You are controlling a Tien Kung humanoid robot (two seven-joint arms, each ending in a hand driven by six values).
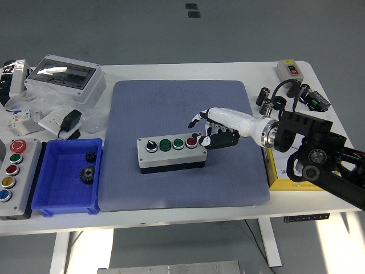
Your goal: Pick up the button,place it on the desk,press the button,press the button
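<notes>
Grey mat (182, 188) covered the table's (171, 220) middle, and on it lay the button box (171, 153), four controls in a row: one black knob, two green buttons, one red. Right hand (212, 130) sat at the box's right end, fingers loosely curled, holding nothing, one fingertip (201, 140) at the red button (191, 141). Blue bin (65, 178) off the mat's left edge held two gears. Second panel (14, 177) at the left edge showed five buttons. Yellow box (285, 171) lay under the arm.
</notes>
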